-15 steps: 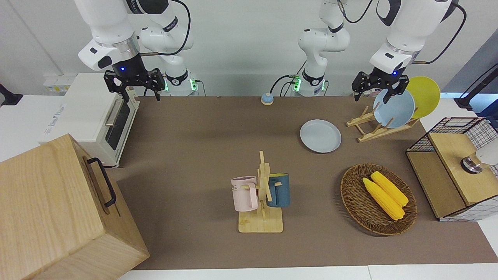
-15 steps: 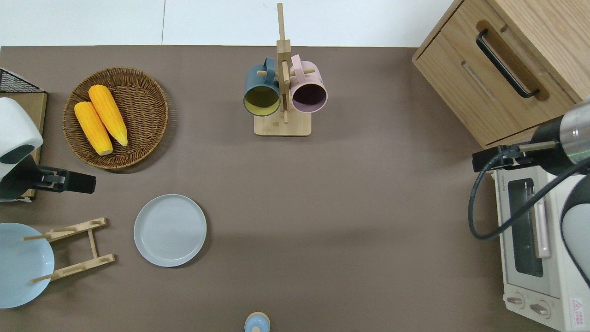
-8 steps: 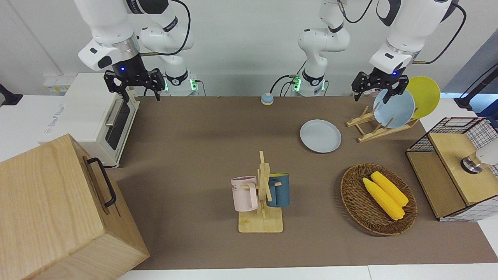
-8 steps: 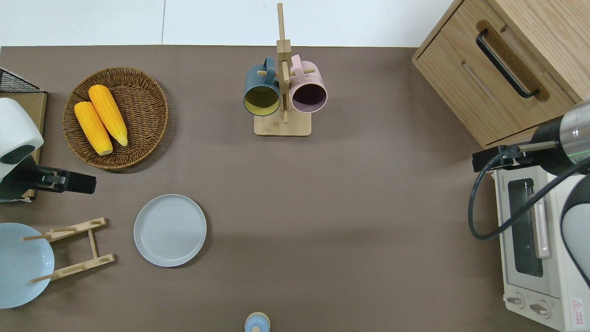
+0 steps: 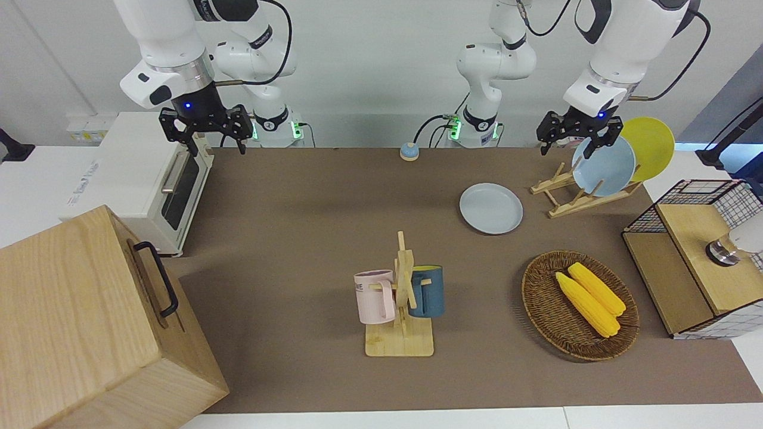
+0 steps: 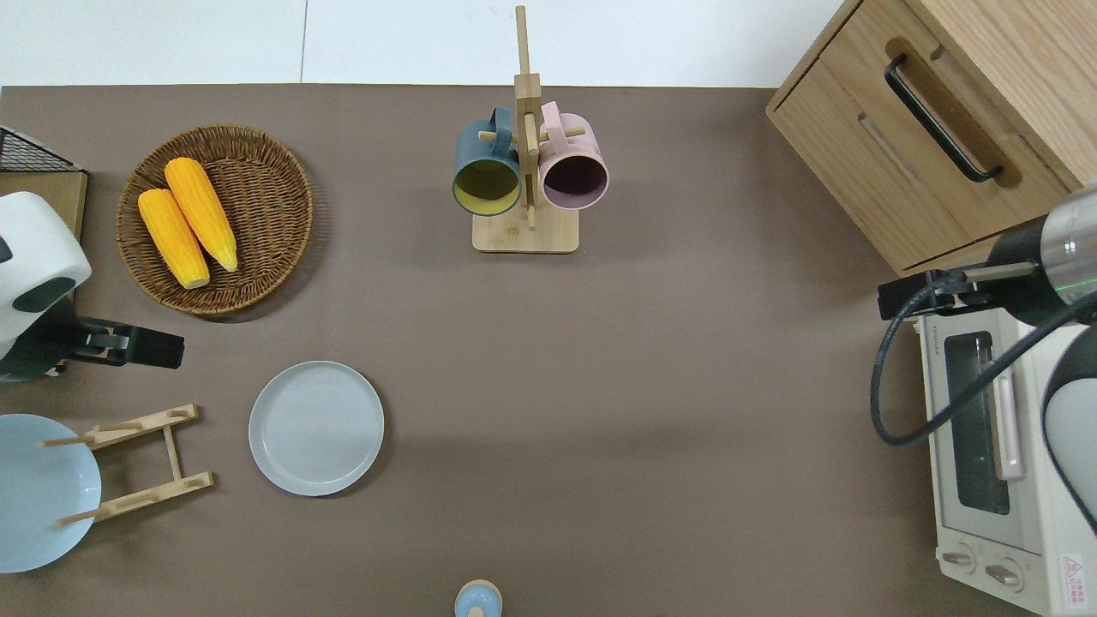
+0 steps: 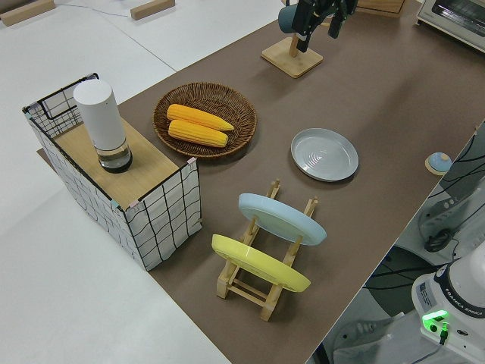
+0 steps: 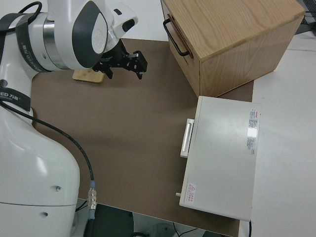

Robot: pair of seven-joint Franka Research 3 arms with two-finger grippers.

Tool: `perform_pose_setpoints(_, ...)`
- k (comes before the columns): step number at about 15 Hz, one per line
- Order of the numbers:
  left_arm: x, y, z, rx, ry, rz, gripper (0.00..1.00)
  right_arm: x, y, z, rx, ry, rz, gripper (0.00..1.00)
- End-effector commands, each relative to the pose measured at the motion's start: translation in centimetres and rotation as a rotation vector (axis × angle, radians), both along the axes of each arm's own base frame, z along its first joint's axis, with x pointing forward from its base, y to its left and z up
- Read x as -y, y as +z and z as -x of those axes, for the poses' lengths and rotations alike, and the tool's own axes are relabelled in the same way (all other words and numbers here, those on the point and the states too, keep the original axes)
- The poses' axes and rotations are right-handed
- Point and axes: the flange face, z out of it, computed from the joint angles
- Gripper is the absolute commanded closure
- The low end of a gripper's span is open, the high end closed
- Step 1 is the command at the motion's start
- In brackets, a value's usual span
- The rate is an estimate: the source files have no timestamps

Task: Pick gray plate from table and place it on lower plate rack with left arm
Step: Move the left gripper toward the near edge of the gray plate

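Left gripper, jaws apart, hangs high between the basket and the gray plate, clear of the rack.

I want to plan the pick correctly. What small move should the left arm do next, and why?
Probably carry the left gripper sideways toward the gray plate and then lower it. The fingers look open and empty, up between the basket and the gray plate, while the plate lies flat and untouched on the table beside the rack. The right arm is parked.
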Motion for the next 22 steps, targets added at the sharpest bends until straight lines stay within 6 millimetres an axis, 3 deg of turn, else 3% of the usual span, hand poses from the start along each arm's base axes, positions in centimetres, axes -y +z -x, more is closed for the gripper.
perform_pose_setpoints(1, 0.0, -0.6, 1.8, -0.015, 0.008, -0.011, 0.00, 0.2, 0.3, -0.1, -0.005, -0.015, 0.002, 0.017)
perform_pose_setpoints(7, 0.4, -3.6, 2.7, -0.016, 0.034, -0.012, 0.00, 0.2, 0.3, -0.1, -0.005, -0.015, 0.002, 0.017)
perform_pose_setpoints(12, 1.0, -7.3, 4.0, -0.012, 0.048, -0.011, 0.00, 0.2, 0.3, -0.1, -0.005, -0.015, 0.002, 0.017)
perform_pose_setpoints(22, 0.4, -17.5, 6.5, 0.032, 0.072, -0.002, 0.00, 0.2, 0.3, -0.1, -0.004, -0.015, 0.001, 0.017)
